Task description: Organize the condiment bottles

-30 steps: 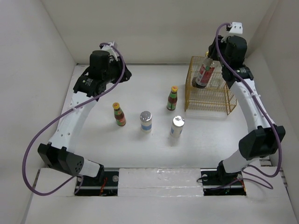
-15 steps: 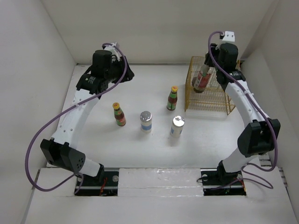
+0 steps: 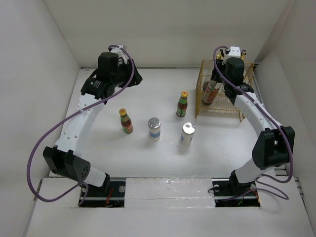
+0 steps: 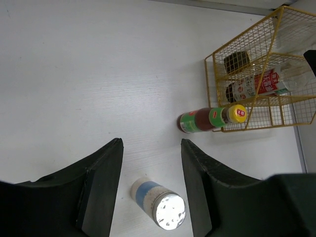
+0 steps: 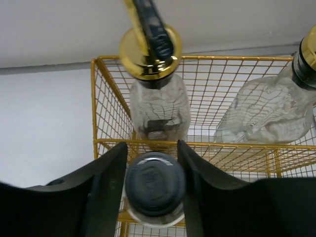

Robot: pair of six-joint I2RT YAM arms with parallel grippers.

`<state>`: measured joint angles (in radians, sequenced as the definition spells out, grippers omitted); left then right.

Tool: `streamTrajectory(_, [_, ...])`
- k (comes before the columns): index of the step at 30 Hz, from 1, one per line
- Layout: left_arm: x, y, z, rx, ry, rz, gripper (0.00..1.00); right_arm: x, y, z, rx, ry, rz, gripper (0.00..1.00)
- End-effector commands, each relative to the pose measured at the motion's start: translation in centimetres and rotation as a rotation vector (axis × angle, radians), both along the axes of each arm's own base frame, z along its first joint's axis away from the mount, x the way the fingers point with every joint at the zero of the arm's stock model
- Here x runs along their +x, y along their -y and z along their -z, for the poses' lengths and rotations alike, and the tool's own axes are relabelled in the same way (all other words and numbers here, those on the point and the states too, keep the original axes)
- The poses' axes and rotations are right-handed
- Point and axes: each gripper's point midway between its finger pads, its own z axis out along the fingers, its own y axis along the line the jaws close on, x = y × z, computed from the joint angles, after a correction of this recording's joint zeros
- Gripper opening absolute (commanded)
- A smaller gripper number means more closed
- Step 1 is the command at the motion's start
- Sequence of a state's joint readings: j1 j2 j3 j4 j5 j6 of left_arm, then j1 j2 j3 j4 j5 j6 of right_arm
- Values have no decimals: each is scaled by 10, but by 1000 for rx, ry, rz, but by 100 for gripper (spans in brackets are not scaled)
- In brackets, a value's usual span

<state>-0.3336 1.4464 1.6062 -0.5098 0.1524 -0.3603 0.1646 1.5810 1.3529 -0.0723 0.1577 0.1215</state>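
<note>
Right gripper [image 5: 152, 165]: opening around black-capped red-labelled bottle [image 5: 154, 183], in yellow wire basket [image 5: 111, 141].
Left gripper [image 4: 151, 148]: parted, empty.
Done: two clear gold-spouted bottles [image 5: 158, 111] [image 5: 266, 116] basketed.
Remaining: two yellow-capped sauce bottles [image 3: 182, 104] [image 3: 126, 122], two silver-capped bottles [image 3: 154, 129] [image 3: 186, 134], on white table [image 3: 148, 163].

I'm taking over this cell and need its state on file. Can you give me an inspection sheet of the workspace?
Surface: white table, no spills seen.
Job's things: two yellow-capped bottles and two silver-capped bottles upright on the table; two gold-spout bottles in the basket; black-capped bottle tilted in it.
Clutter: nothing seen.
Grippers: left gripper open, empty; right gripper opening around the black-capped bottle.
Cables: purple cables loop off both arms, clear of the bottles.
Surroundings: white walls on three sides.
</note>
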Motion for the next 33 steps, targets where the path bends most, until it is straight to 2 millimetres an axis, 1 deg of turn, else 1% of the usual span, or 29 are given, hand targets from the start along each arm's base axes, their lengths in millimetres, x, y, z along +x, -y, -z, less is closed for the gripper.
streamTrajectory(1, [2,1,-18,-18,59,5,46,-4,-9,-58,42,175,-15,53])
streamTrajectory(2, [2,1,-18,-18,60,5,46,-7,-8,-60,42,173,-15,58])
streamTrajectory(3, [2,0,-14,-10,51,-3,46,-7,-8,-60,42,173,-15,71])
streamTrajectory(4, [0,-1,-17,-13,59,-3,47,-10,-8,-62,42,172,-15,76])
streamTrajectory(5, [1,-3,-12,-5,49,-11,47,-11,-8,-60,40,161,-15,80])
streamTrajectory(6, [-1,-3,-15,-8,58,-11,47,-14,-7,-65,40,160,-15,83])
streamTrajectory(7, [-1,-5,-15,-4,59,-21,47,-17,-7,-77,43,176,-15,91])
streamTrajectory(9, [-2,-7,-19,-3,69,-29,50,-22,-4,-85,39,168,-6,95])
streamTrajectory(10, [-2,-7,-15,0,61,-29,50,-26,-7,-99,34,190,-17,98])
streamTrajectory(11, [-1,-9,-15,4,62,-37,52,-27,-5,-101,30,186,-6,98])
streamTrajectory(12, [-3,-9,-18,1,71,-38,54,-32,-6,-109,30,196,-1,98])
streamTrajectory(13, [-4,-9,-12,6,56,-38,54,-37,-9,-103,12,157,-8,98])
streamTrajectory(14, [-4,-9,-6,3,40,-41,56,-45,-10,-112,12,163,-7,98])
streamTrajectory(15, [-7,-9,-10,-4,49,-33,56,-52,-10,-112,5,152,3,98])
streamTrajectory(16, [-8,-9,-4,0,36,-33,56,-63,-22,-106,-3,114,-29,98])
streamTrajectory(17, [-10,-10,-3,0,36,-33,56,-76,-26,-106,-7,102,-41,98])
streamTrajectory(18, [-10,-10,-3,0,36,-33,56,-87,-32,-100,-14,74,-62,98])
streamTrajectory(19, [-13,-11,-9,-4,48,-33,56,-100,-51,-90,-11,35,-122,98])
streamTrajectory(20, [-13,-11,-9,-4,49,-33,56,-118,-57,-67,-38,-65,-158,98])
streamTrajectory(21, [-15,-11,-12,-8,57,-33,56,-134,-63,-54,-40,-124,-186,99])
streamTrajectory(22, [-16,-11,-8,-4,49,-33,56,-150,-72,-44,-45,-182,-244,99])
streamTrajectory(23, [-17,-14,-11,-3,59,-43,56,-177,-84,-19,-60,-299,-312,99])
streamTrajectory(25, [-17,-14,-11,6,63,-38,56,-210,-97,-2,-38,-390,-384,99])
streamTrajectory(26, [-17,-14,-11,6,63,-38,56,-234,-111,6,-32,-446,-463,99])
streamTrajectory(27, [-17,-14,-11,6,63,-38,56,-246,-115,11,-26,-476,-487,99])
streamTrajectory(28, [-16,-14,-15,3,71,-38,56,-255,-117,10,-9,-493,-488,99])
streamTrajectory(30, [-17,-12,-15,-3,70,-26,56,-270,-119,17,-16,-528,-499,99])
streamTrajectory(32, [-16,-9,-15,-13,78,-14,56,-274,-117,31,-19,-557,-490,99])
streamTrajectory(33, [-19,-8,-19,-21,84,-1,56,-276,-123,33,-4,-561,-510,99])
